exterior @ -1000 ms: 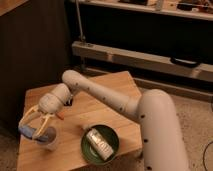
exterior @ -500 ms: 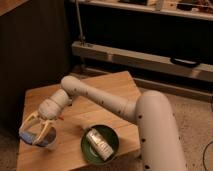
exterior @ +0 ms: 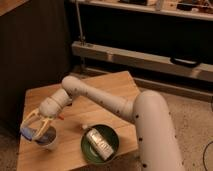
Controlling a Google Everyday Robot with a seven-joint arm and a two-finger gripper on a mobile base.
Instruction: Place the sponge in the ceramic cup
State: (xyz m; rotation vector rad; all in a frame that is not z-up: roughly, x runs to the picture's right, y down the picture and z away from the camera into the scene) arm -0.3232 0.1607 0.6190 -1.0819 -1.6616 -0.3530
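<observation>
Pale matt wood is seen on the surface (exterior: 107, 90). The arm (exterior: 150, 117) is shelled in smooth off-white plastic, as is the hand (exterior: 38, 130) over the glazed ceramic cup (exterior: 51, 143). The plate (exterior: 88, 150) is glossy green, the sponge (exterior: 28, 133) matt and soft.

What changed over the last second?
The gripper came down slightly over the ceramic cup, bringing the sponge closer to the cup's rim. It has not let go yet. The cup and the green plate stayed put.
</observation>
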